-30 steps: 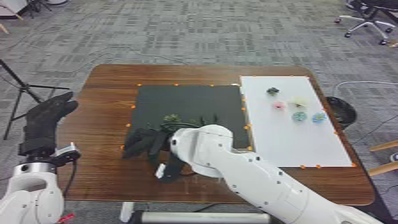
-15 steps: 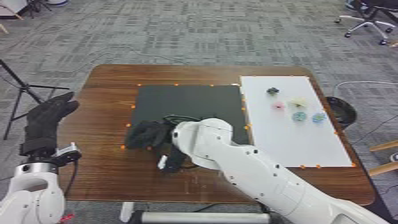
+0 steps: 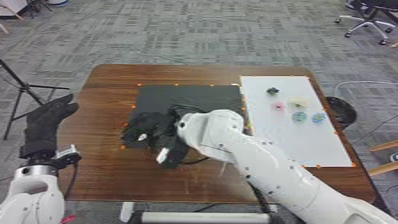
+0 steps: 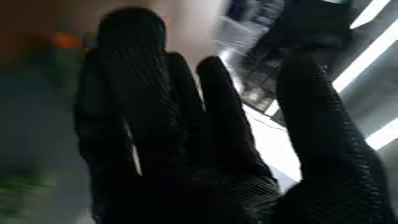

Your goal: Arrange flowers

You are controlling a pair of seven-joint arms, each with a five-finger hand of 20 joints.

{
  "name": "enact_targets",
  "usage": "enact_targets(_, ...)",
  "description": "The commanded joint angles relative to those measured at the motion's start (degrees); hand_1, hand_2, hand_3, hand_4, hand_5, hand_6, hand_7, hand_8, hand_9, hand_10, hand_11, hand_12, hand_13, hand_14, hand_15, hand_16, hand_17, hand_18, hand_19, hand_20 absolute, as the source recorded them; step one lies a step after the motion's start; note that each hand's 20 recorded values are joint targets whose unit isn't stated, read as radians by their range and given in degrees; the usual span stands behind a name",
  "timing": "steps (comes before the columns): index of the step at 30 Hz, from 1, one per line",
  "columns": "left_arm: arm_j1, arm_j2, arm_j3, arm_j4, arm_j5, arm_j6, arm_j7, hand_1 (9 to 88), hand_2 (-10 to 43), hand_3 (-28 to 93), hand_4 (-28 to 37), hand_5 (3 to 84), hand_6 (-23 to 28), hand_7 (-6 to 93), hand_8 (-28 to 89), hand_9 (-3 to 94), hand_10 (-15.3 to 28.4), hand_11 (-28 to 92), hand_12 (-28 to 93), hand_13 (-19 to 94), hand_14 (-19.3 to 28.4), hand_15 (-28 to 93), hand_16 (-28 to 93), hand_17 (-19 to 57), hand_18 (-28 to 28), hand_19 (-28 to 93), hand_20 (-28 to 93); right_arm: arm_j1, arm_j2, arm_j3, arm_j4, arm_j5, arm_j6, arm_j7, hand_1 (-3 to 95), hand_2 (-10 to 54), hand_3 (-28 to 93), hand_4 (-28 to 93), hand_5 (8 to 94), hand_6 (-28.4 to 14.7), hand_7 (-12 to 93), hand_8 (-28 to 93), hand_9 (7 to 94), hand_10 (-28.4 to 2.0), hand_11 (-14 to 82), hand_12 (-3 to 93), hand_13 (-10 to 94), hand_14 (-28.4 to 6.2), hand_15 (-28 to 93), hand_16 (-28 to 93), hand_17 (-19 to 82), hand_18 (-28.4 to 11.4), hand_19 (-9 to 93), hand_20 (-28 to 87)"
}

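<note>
In the head view my right hand [image 3: 153, 124] is over the left part of the black mat [image 3: 187, 95], with a small pale patch at its fingers that I cannot identify. The right wrist view has the same hand [image 4: 187, 165] with its fingers straight and the thumb apart; blurred green foliage [image 4: 25, 190] lies beyond it. My left hand [image 3: 44, 122] is held off the table's left side, fingers extended. On the white sheet [image 3: 298, 145] lie a dark flower [image 3: 273, 91], a pink one [image 3: 279, 106], a pale yellow one [image 3: 298, 102] and two bluish ones [image 3: 318, 118].
Orange markers edge the mat and sheet on the brown table [image 3: 107, 175]. My right forearm crosses the front right of the table and part of the sheet. A black bin [image 3: 342, 111] stands beyond the right edge, a tripod [image 3: 25, 86] at the left.
The right hand has turned and risen slightly over the mat, and a pale patch now shows at its fingers. Greenery seen beside it a second ago is covered. My left hand stays put.
</note>
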State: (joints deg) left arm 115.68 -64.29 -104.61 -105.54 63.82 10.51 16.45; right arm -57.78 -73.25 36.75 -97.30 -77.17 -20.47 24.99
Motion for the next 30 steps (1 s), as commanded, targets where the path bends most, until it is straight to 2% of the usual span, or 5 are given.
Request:
enact_targets(1,1.3,-0.46,-0.40,-0.82,-0.49,0.26,0.52,27.0,1.4,69,-22.0,49.4,3.1,15.6,-7,51.7,14.1,23,15,40,17.4,19,4,3.5,14.8,15,20,0.3,11.4,11.5,-14.2,-4.5,8.0,-7.3,32.9,5.3,57,-11,53.2,-4.8,9,-5,59.5,-14.6,8.1,10.9,75,-11.7,48,28,32,-22.6,61,43)
enact_targets(13,1.7,-0.75,-0.68,-1.12,0.10,0.19,-0.15,28.0,1.1,69,-21.0,50.0,3.3,15.6,-7,51.7,14.1,23,15,40,17.4,19,4,4.9,14.5,16,21,-12.8,32.6,28.9,-15.4,-39.3,35.3,-14.1,30.1,-9.5,67,-14,53.0,-2.5,16,-6,54.9,-14.7,7.5,17.4,54,-14.7,23,30,24,-20.6,41,38)
enact_targets(17,2.3,-0.98,-0.70,-1.41,0.23,0.13,-0.27,28.1,1.0,69,-20.8,50.0,3.2,15.5,-7,51.7,14.0,23,15,40,17.4,19,4,4.9,14.5,16,21,-20.6,34.1,37.9,-14.8,-44.5,23.4,-13.8,26.3,-9.5,61,-24,48.1,-2.9,13,-5,50.1,-15.0,6.7,18.2,51,-15.0,19,33,23,-21.0,36,38)
enact_targets(21,2.5,-0.99,-0.93,-1.47,0.18,0.01,-0.18,28.1,0.9,69,-20.7,49.8,3.2,15.5,-7,51.6,14.0,23,15,40,17.3,19,4,4.9,14.5,16,21,-28.3,35.4,41.7,-11.8,-52.2,27.7,-15.2,35.7,-9.5,37,-28,45.8,-3.8,10,-4,49.9,-15.6,6.8,19.4,55,-14.8,20,33,26,-21.7,41,43)
enact_targets(30,3.3,-1.46,-0.44,-1.52,0.10,0.15,-0.06,28.3,0.9,69,-20.7,49.9,3.2,15.5,-7,51.8,14.1,23,15,41,17.1,19,3,6.3,13.7,14,20,-36.2,35.8,45.8,-9.4,-56.0,21.9,-15.5,28.9,-9.5,66,-25,48.1,-3.3,13,-5,54.0,-14.7,10.3,20.7,64,-12.3,33,31,29,-21.1,56,50)
